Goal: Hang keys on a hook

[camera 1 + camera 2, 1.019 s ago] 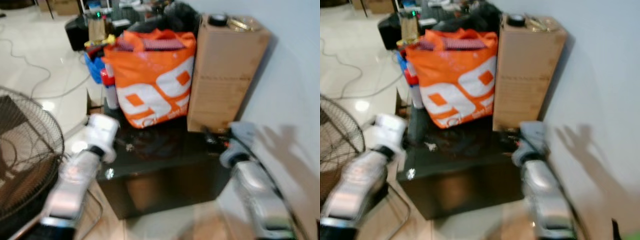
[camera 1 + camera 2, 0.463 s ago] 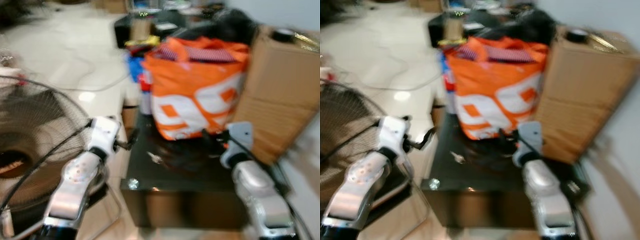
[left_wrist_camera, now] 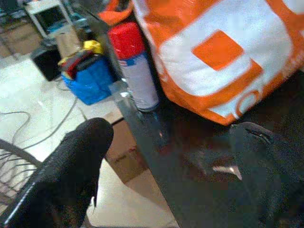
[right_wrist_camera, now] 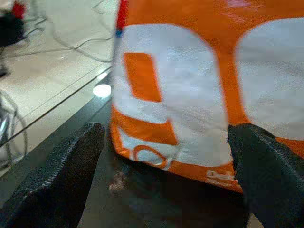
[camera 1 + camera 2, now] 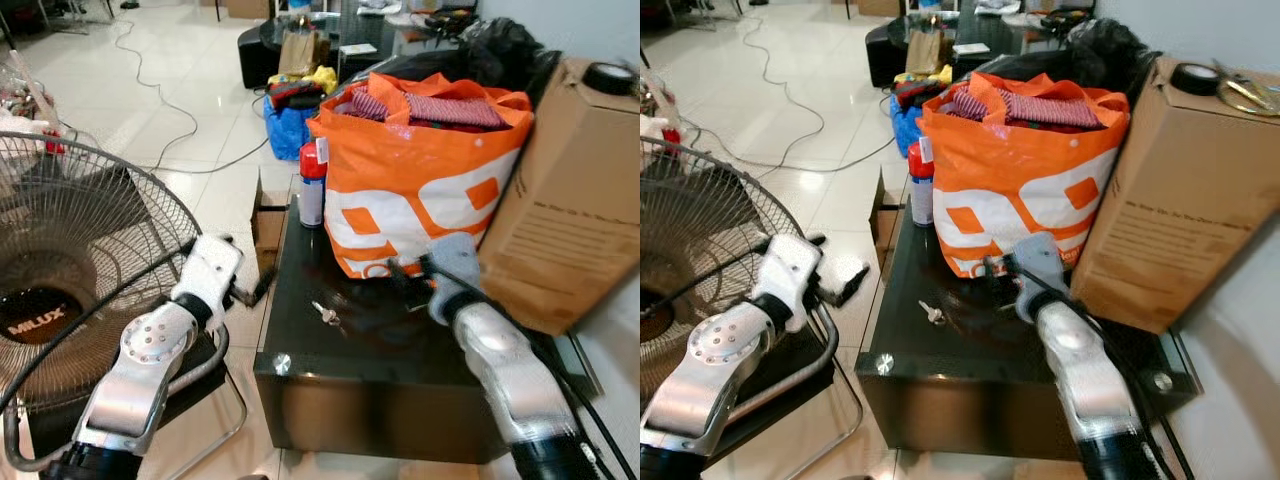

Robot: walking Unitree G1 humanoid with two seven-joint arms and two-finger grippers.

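Dark glass tops the low surface, and in the left eye view a small set of keys lies flat on it, loose and untouched, just in front of the orange bag. The right gripper hangs above the glass at the bag's foot, near the keys but apart from them, which reads as an approach to pick them up. The left gripper is off the surface's left edge beside the fan, out of the way.

Seen from the right eye, the keys sit between the two arms, with a cardboard box crowding the right side; no hook can be made out, so hanging is some way off.

Along the left wrist, black fingers stand spread, framing a red-capped spray can and the bag.

Along the right wrist, the fingers are spread wide too, holding nothing, aimed at the bag's lower edge; a pale blur on the glass may be the keys.
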